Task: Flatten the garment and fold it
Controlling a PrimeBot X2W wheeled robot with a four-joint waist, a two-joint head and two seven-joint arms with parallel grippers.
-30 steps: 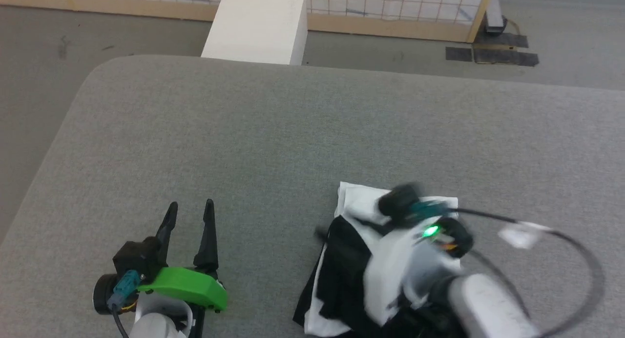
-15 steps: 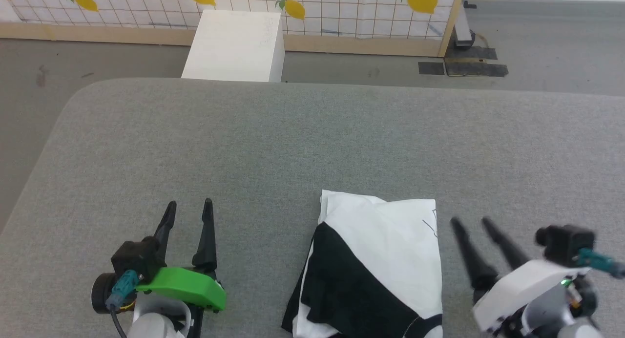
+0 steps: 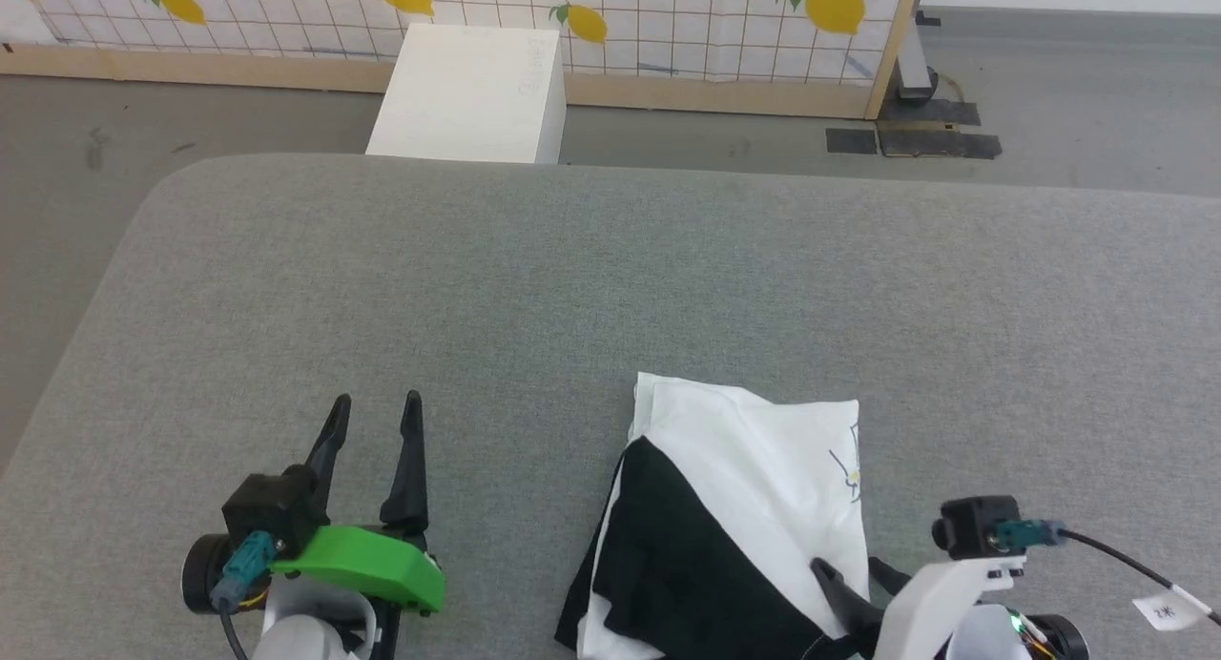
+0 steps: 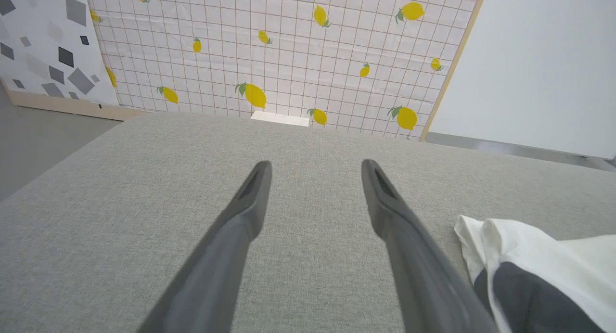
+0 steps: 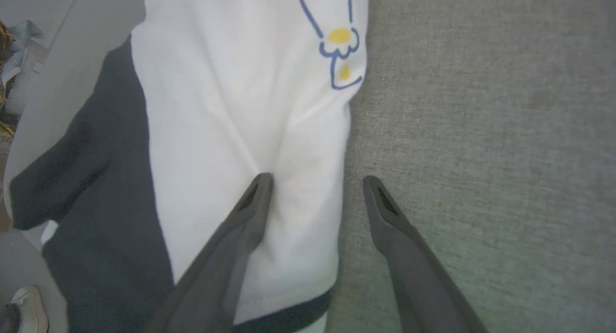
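right claw [image 3: 849,570] is seen spread open nearest, one finger over the white part of the folded garment [image 3: 754,469], maybe touching, hard to tell; left claw [image 3: 376,401] is held open too, off to its left above the grey bench [image 3: 572,278]; a white box [image 3: 467,92] is parked beyond

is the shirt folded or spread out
Folded: the shirt lies as a compact packet on the table, no sleeve stretching out, doubled white edges showing at its far left corner.
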